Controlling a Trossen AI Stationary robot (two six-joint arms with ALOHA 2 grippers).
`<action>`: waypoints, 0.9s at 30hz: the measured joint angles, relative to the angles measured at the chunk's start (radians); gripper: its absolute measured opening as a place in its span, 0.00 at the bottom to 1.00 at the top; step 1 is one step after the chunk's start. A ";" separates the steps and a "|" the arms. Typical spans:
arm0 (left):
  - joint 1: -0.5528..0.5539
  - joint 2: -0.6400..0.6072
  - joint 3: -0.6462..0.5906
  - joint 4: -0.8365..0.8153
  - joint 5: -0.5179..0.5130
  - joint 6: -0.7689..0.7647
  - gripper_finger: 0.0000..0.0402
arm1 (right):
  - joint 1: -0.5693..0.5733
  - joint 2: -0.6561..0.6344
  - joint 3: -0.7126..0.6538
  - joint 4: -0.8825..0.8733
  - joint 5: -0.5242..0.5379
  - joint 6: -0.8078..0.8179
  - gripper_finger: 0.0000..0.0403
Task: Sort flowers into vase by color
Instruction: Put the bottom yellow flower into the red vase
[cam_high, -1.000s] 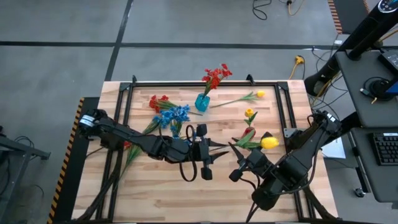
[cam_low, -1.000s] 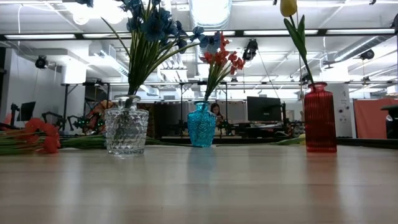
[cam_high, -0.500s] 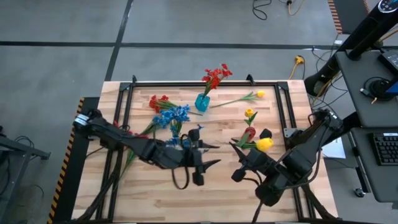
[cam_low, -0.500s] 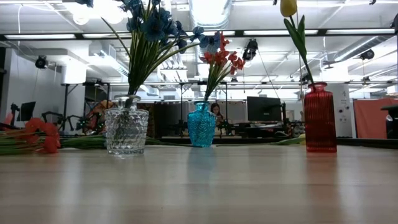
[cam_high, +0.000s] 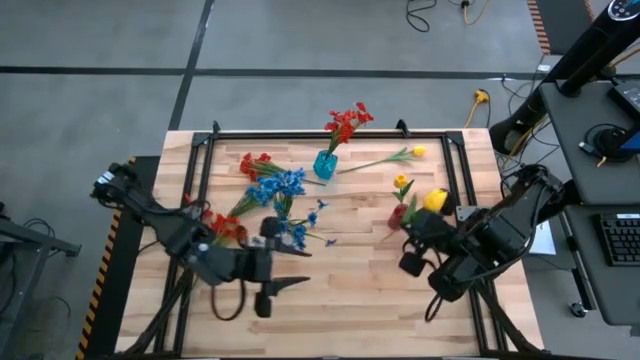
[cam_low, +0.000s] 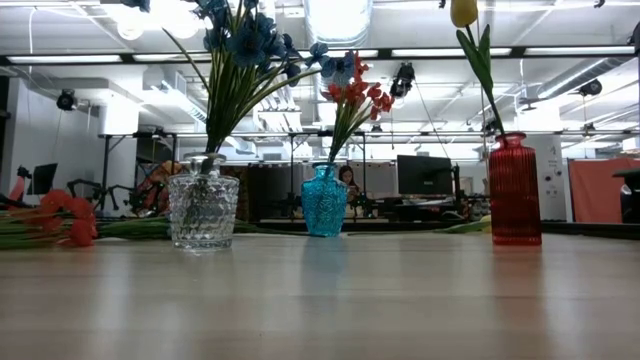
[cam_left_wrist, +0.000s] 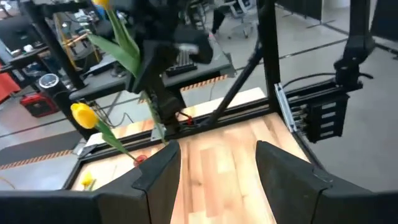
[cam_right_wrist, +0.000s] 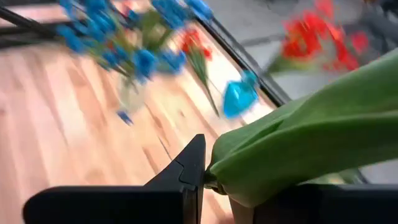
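Note:
My right gripper (cam_high: 418, 228) is shut on a yellow tulip (cam_high: 435, 200), held above the table close to the red vase (cam_high: 398, 215), in which another yellow flower (cam_low: 463, 12) stands. My left gripper (cam_high: 285, 285) hangs open with nothing between its fingers (cam_left_wrist: 217, 180), over the near left of the table. The blue flowers (cam_high: 283, 186) stand in the clear vase (cam_low: 203, 210). The blue vase (cam_high: 324, 163) holds red flowers (cam_high: 347, 122). More red flowers (cam_high: 255, 163) and a yellow one (cam_high: 400, 156) lie flat on the table. My right gripper pinches the tulip's green stalk and leaf (cam_right_wrist: 267, 165) between its two fingers (cam_right_wrist: 186, 168). The fingers slant downward from the table's near right. The flower is lifted clear of the table, its yellow head (cam_high: 435, 200) beside the red vase.
A black frame (cam_high: 320, 133) runs along the table's far edge and sides. Another bunch of red flowers (cam_high: 225, 228) lies near the left arm. The near half of the wooden top (cam_high: 340, 320) is bare.
My left gripper has drawn back from beside the blue flowers toward the table's near left corner and risen. My right gripper has carried the yellow tulip toward the far edge, up to the red vase, and has tipped farther down.

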 joint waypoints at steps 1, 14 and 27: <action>-0.011 -0.015 0.000 -0.014 -0.018 -0.005 0.48 | 0.000 -0.004 -0.004 -0.043 -0.019 0.053 0.11; -0.120 -0.131 0.000 -0.285 -0.424 -0.162 0.48 | -0.052 -0.200 -0.157 -0.038 -0.086 0.102 0.11; -0.144 -0.131 0.000 -0.342 -0.467 -0.213 0.48 | -0.129 -0.338 -0.256 -0.038 -0.012 -0.092 0.11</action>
